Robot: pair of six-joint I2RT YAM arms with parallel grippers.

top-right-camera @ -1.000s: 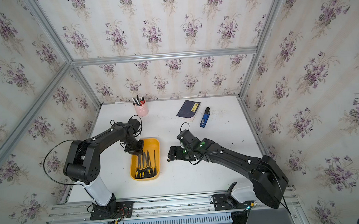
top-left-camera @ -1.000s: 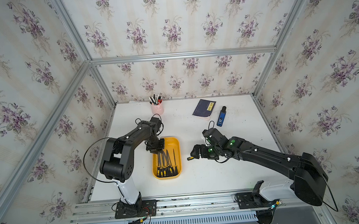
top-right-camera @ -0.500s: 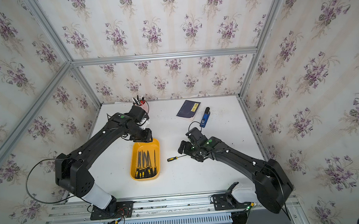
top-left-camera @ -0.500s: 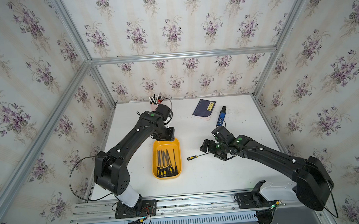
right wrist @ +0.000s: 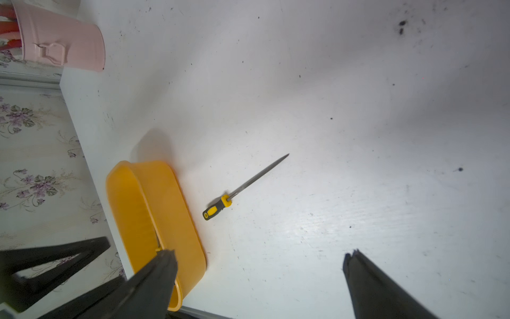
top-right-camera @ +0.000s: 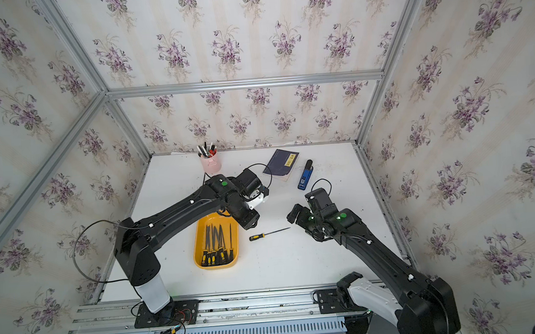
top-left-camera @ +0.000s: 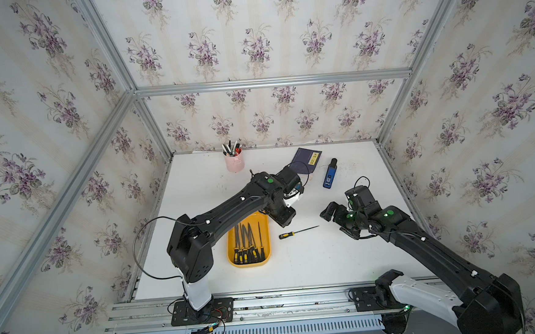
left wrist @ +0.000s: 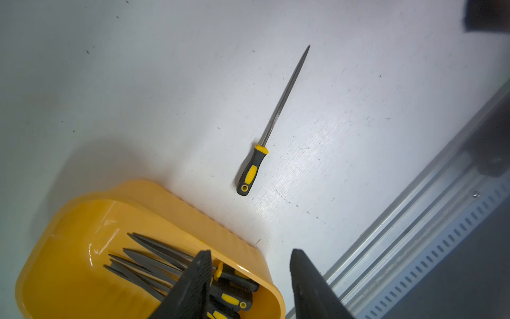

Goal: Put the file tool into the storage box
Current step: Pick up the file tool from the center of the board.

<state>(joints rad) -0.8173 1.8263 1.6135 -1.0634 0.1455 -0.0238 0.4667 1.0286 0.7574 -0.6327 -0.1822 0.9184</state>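
File tool, black-and-yellow handle, flat on the white table just beside the orange-yellow storage box, apart from it, handle end nearer the box. Inside the box, several similar files. Left gripper above the table just right of the box, near the file's handle, jaws partly apart, empty. Right gripper beyond the file's tip, jaws wide apart, empty.

Cream wallpaper sprigged with purple violets covers every wall, edged by aluminium frame bars. The white tabletop is scuffed and dark-speckled, with a soft glare. A slotted metal rail runs along its front.
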